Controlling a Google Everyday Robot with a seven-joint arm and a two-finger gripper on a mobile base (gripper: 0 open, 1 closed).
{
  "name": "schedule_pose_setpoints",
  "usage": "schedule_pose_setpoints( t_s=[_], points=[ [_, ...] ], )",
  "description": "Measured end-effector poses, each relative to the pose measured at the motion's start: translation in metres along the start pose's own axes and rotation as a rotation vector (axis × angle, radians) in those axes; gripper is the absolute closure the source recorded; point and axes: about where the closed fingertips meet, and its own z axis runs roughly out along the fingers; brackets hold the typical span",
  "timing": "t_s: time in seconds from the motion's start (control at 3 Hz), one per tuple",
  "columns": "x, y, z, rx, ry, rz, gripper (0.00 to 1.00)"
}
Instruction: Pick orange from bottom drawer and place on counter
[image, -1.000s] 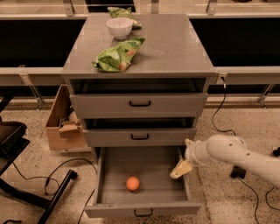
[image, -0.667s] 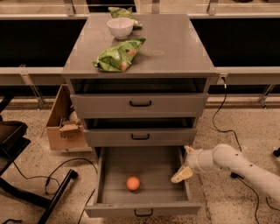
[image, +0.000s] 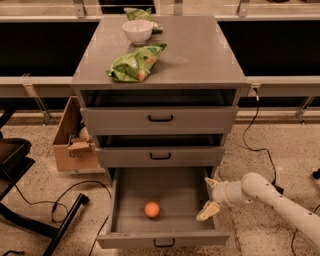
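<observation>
Pincer (image: 209, 197) hangs at the right wall of the bottom drawer (image: 162, 239), just inside the rim, my 2 fingers spread, gripping nothing. Drawer is pulled open. Orange (image: 152, 209) lies on the drawer floor, left of centre toward the front, well apart from my fingers, touching no wall.

Step in hand, my read: reach for the orange. To do it well I swing left across the drawer and stay above the rim until I'm over the fruit. Then I drop straight down with 1 finger each side and close at its widest part. It's round and smooth, so a nudge from 1 finger probably rolls it; centre first, close gently. Lift clear of the drawer front before heading up to the counter (image: 200, 55).

Counts: 1 orange, 3 drawers, 3 black handles. On the counter: 1 white bowl (image: 137, 31), 2 green bags, 1 in front (image: 136, 63), 1 half hidden behind the bowl (image: 140, 13). On the floor at left: 1 cardboard box (image: 70, 142).
</observation>
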Motion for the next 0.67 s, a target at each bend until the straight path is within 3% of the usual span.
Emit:
schedule_pose_setpoints(
  t_s=[0.33, 0.67],
  points=[
    [0.0, 0.0, 0.0, 0.0, 0.0, 0.0, 0.0],
    [-0.011, 0.001, 0.019, -0.021, -0.045, -0.009, 0.0]
  ],
)
